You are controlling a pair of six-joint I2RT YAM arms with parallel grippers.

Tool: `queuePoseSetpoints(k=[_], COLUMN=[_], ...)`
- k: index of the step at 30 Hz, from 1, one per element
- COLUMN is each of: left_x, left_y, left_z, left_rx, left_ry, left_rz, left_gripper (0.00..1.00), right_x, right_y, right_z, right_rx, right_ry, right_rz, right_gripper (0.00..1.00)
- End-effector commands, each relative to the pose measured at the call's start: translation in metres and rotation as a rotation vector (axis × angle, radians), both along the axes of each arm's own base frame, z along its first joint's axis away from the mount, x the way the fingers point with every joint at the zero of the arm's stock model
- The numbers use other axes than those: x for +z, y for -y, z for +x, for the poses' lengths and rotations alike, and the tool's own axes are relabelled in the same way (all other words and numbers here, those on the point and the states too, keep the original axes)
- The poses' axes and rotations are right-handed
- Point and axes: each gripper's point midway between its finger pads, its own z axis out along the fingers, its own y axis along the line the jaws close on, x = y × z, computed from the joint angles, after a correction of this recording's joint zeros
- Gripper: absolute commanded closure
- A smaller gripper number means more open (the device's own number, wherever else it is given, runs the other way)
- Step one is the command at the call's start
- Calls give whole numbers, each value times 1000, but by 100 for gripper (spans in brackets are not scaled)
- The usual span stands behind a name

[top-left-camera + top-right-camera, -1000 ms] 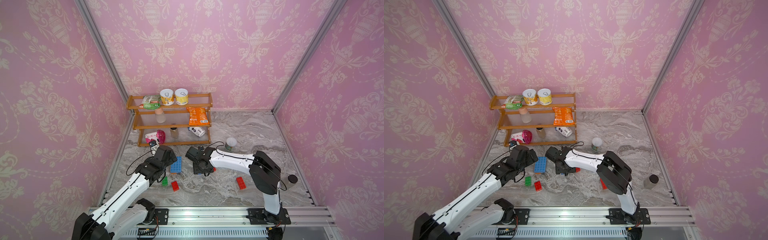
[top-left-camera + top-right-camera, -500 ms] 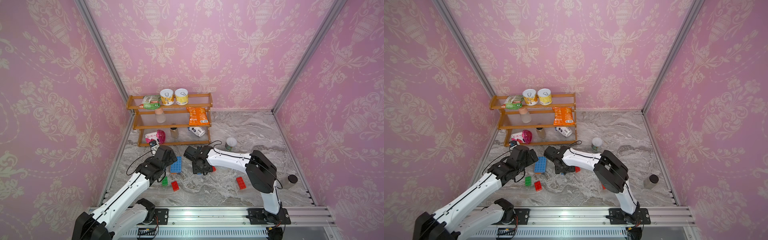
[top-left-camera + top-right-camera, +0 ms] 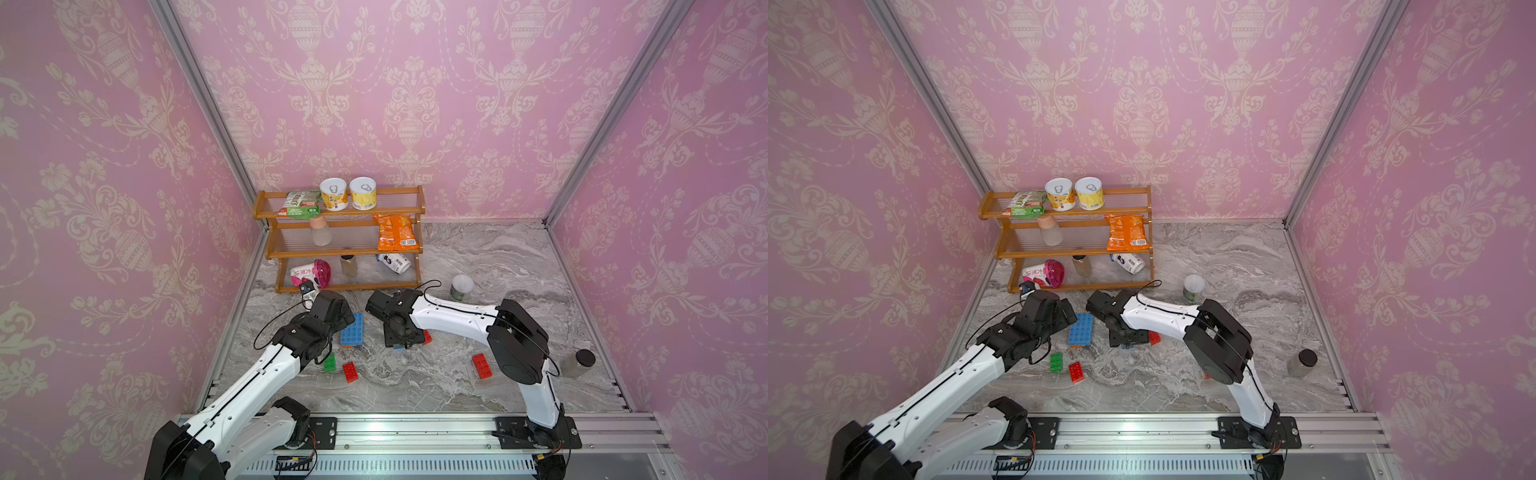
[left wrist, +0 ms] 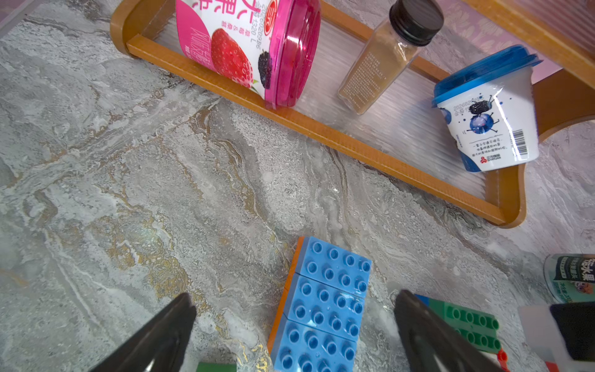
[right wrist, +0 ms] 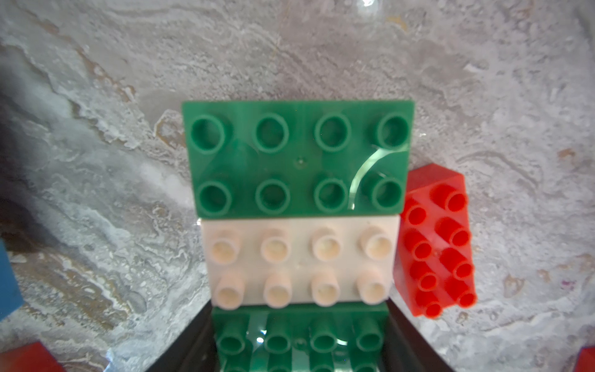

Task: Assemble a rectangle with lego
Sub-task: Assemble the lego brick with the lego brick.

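- Plastic, stiff and light: right hand (image 5: pixel 299 322) grips the green-and-white strip (image 5: pixel 297 206) across its end brick, probably firmly.
- Left hand (image 4: pixel 294 298) gapes wide over the blue slab (image 4: pixel 335 267).

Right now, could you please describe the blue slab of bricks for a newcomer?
Find the wooden shelf by the back wall. On the floor just before it lies the blue slab: three bricks joined flat, bigger than the single green brick and red brick beside it.
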Motion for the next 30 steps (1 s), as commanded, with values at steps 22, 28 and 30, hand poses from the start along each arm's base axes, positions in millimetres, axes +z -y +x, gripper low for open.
queuePoseSetpoints(k=[22, 28, 30], left_x=[10, 12, 12], left_y=[-8, -9, -10], left_z=[0, -1, -2], left_rx=[2, 3, 4], left_ry=[31, 39, 40], left_rz=[36, 31, 32], left_gripper=[1, 1, 1], right_x=[-4, 2, 4], right_y=[-17, -19, -21], right_z=[-5, -4, -4], right_rx=[-3, 12, 18], right_ry=[-31, -12, -5], right_rz=[-6, 0, 7], right_gripper=[48, 20, 16])
